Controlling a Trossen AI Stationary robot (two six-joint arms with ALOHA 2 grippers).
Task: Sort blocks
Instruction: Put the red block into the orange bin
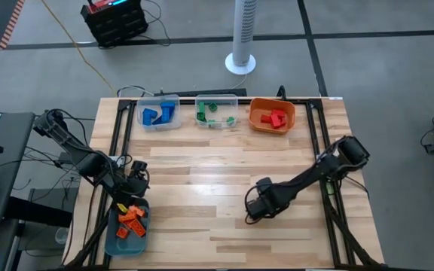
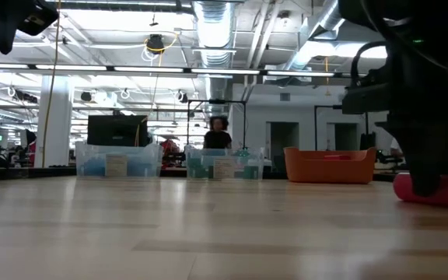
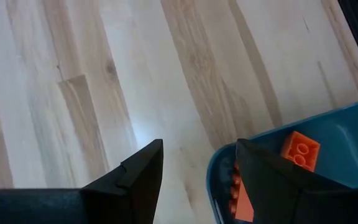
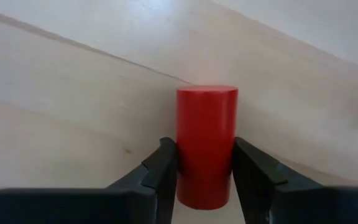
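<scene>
Pinched between the right gripper's [image 4: 205, 171] two dark fingers is a red block [image 4: 206, 146], a smooth cylinder as seen from the wrist, with both pads pressed against its sides. The block lies on the bare wood, and nothing shows it clear of the table [image 1: 217, 226] yet.

Scanning from the left: the left gripper [image 3: 197, 174] is held well up over the near-left corner, its fingers spread and empty, above the rim of a teal bin [image 1: 126, 235] where orange blocks [image 1: 132, 220] are piled. Along the far edge, a clear bin [image 1: 159, 114] with blue blocks [image 1: 160, 114] comes first, then a second clear bin [image 1: 217, 111] with green blocks [image 1: 208, 111], then an orange bin [image 1: 272, 115] where red blocks [image 1: 276, 118] are gathered. Toward the right of centre, the right arm is stretched low across the table, its gripper down at the surface.

Now the risks. A smooth round block is gripped by narrow pads, so it could be twisted or squeezed out if the lift is rushed or the grip sits off centre. Once dropped, a cylinder could be expected to roll well away, perhaps off the table. The orange bin is judged to be the target, and it is well apart from the gripper, so a long carry is required. A release made too early, or too low over the rim, could leave the block on the wood or knock the bin askew. Beyond the table, a person is seen in the room, well clear.
</scene>
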